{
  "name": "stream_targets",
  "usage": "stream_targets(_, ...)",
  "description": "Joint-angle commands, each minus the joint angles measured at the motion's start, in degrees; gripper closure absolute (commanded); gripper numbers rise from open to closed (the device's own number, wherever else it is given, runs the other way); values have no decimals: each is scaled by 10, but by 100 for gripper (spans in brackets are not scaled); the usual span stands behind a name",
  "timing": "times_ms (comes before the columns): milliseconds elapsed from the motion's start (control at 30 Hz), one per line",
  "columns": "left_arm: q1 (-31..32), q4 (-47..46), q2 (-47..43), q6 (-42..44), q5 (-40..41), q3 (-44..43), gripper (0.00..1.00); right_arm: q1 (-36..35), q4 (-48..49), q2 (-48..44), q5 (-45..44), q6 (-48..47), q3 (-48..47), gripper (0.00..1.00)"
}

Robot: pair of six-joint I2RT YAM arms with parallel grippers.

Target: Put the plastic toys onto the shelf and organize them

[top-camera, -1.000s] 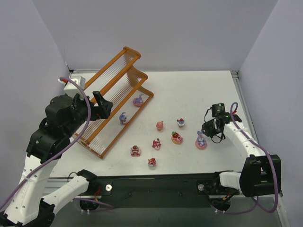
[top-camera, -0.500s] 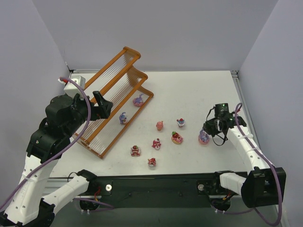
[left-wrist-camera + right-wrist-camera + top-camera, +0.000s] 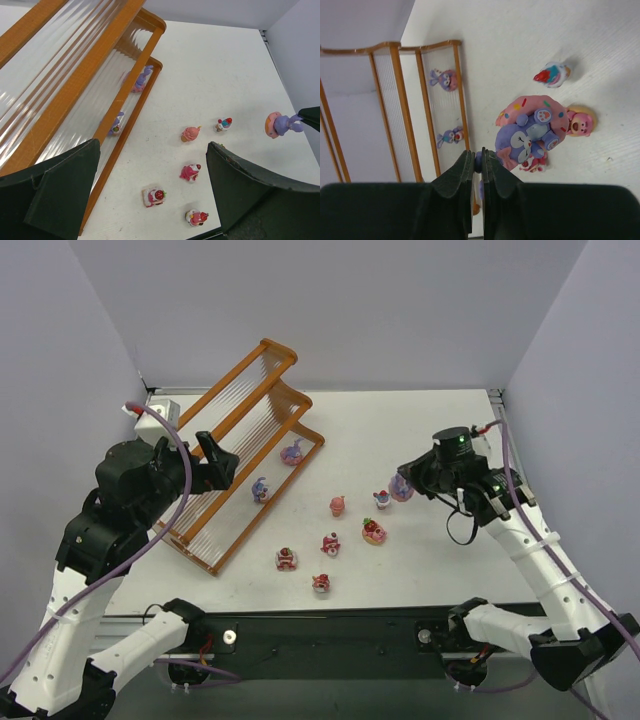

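Observation:
My right gripper is shut on the ear of a purple bunny on a pink donut and holds it above the table; the toy also shows in the top view and the left wrist view. The orange shelf stands at the back left, with two purple toys on its lowest tier. Several small pink and red toys lie on the table, among them a cupcake, a donut and a cake square. My left gripper hangs open and empty over the shelf's near part.
A small white box sits on the left arm's wrist. White walls close in the left, back and right sides. The black arm mount runs along the near edge.
My right gripper closed on the bunny donut toy at the front right, lifted it off the table, and carried it up and to the left. The left arm has not moved.

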State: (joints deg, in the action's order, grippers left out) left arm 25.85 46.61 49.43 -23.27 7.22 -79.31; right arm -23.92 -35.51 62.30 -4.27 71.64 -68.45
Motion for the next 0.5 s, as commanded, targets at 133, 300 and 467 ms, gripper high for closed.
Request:
stream_targets(133, 2, -20, -7, 2, 19, -41, 3, -181, 3, 116, -56, 45, -120, 100)
stream_targets(300, 2, -24, -9, 8, 38, -56, 3, -253, 30, 237, -43, 85, -186, 100)
stream_targets(467, 2, -23, -13, 17, 61, -75, 3, -308, 54, 355, -28, 122, -275, 100)
